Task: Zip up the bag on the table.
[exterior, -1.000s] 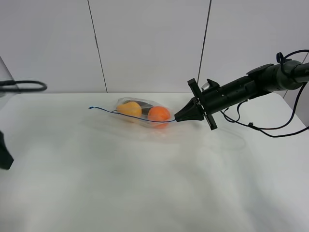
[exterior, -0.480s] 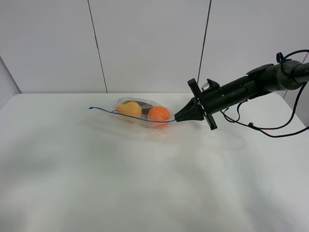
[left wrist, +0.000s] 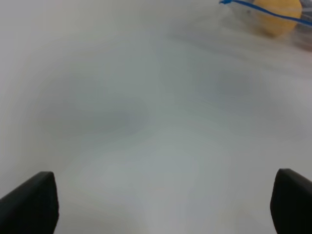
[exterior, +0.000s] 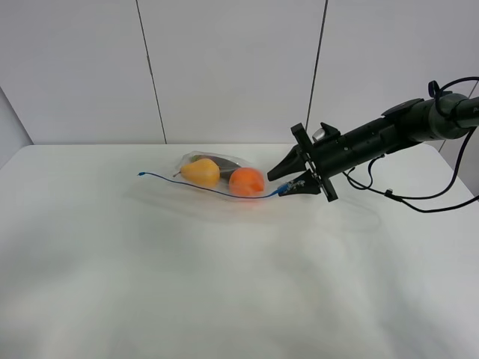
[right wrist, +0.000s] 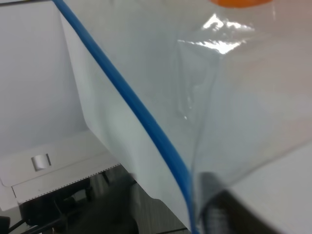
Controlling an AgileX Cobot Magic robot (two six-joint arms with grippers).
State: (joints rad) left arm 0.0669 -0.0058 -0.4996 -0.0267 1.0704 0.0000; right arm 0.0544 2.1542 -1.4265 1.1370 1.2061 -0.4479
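Observation:
The clear bag (exterior: 217, 176) lies on the white table (exterior: 224, 284) at the back middle, with a yellow pear (exterior: 200, 172), an orange (exterior: 245, 181) and a dark item (exterior: 223, 162) inside. Its blue zipper strip (exterior: 202, 186) runs along the near edge. My right gripper (exterior: 277, 185) is open at the strip's right end, which lies against its lower finger. The right wrist view shows the strip (right wrist: 136, 117) and clear plastic close up. My left gripper (left wrist: 161, 204) is open and empty over bare table, far from the pear (left wrist: 278, 14). It is out of the exterior view.
The right arm (exterior: 374, 138) reaches in from the right with loose cables hanging behind it. A white panelled wall (exterior: 224, 67) stands behind the table.
My right gripper has opened from shut on the strip's right end. That end has dropped a little. The left arm left the exterior view's left edge.

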